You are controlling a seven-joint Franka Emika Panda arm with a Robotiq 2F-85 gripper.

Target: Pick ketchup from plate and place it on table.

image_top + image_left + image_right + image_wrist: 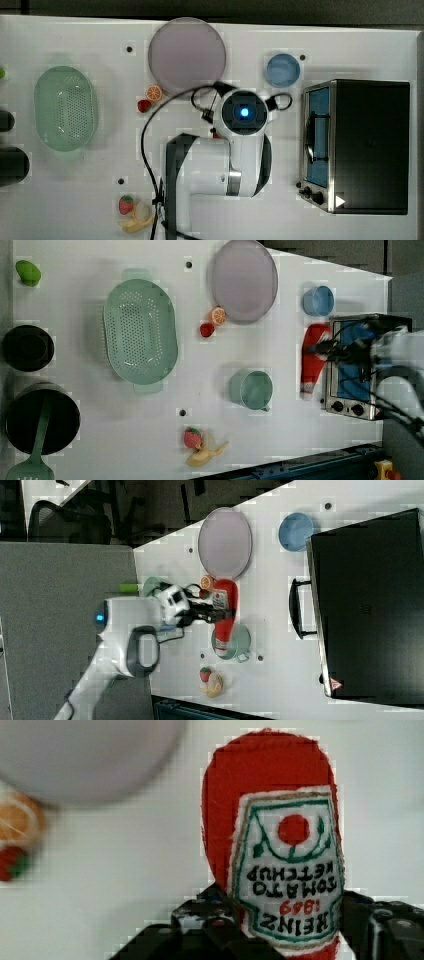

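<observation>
In the top view the arm's white wrist covers the middle of the table (75,200), just below the bare plate (187,55); an orange slice (154,92) and a small red fruit (144,105) lie by the plate's lower-left edge, a blue bowl (283,70) and a toaster oven (367,145) sit to the top view's right, a green basket (65,107) to its left. In the left view the ketchup (314,360) hangs lengthwise below and to the right of the plate, between a green cup (251,389) and the oven, with the gripper (334,351) clamped across its middle. In the right view the bottle runs from near the plate down over the cup, the gripper (220,614) closed on its body. In the wrist view the black fingers (220,930) squeeze the bottle's labelled body.
</observation>
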